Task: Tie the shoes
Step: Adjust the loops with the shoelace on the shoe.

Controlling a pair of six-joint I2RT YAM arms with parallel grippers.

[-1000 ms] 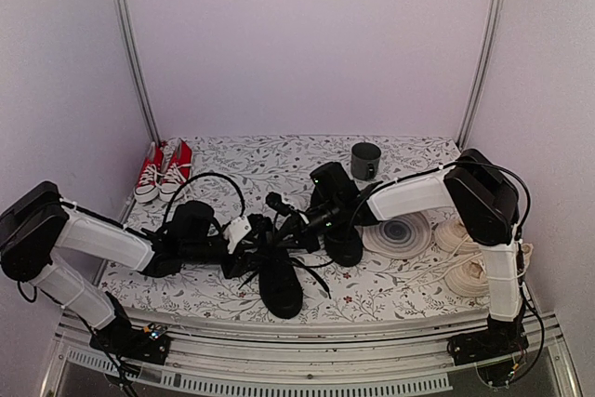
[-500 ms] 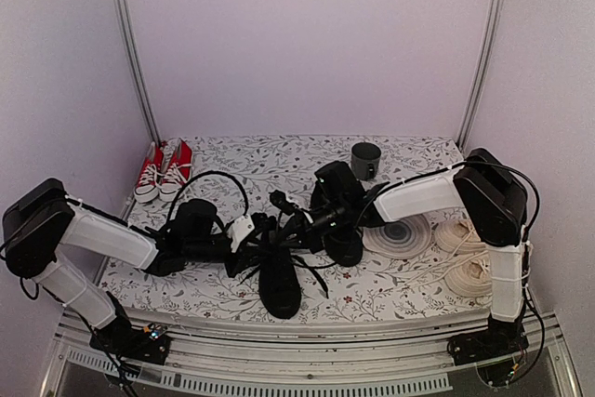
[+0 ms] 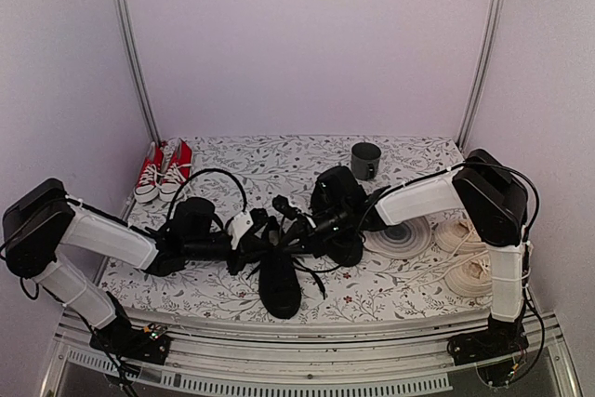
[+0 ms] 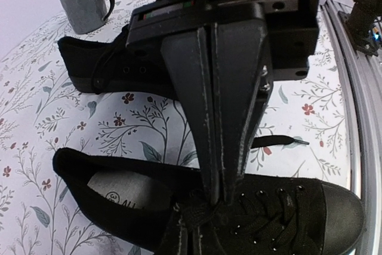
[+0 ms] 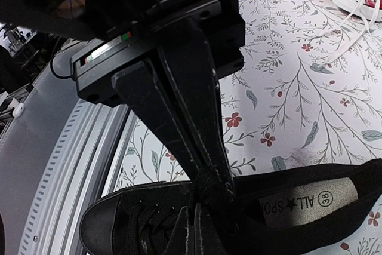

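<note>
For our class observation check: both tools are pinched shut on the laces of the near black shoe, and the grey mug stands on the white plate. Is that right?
Not quite. The top external view shows the grey mug standing on the patterned table, behind and apart from the white plate. The left tool and right tool are indeed shut on the near black shoe's laces.

near shoe (image 3: 278, 283): lying front centre, between both grippers
far shoe (image 3: 344, 237): sitting behind-right of it
mug (image 3: 365, 161): standing behind
red sneakers (image 3: 164, 170): sitting far left
cream rope coils: lying right edge

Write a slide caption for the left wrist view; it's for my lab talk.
Left gripper, fingers closed on a lace above the near black sneaker; second black sneaker and grey mug behind.
</note>
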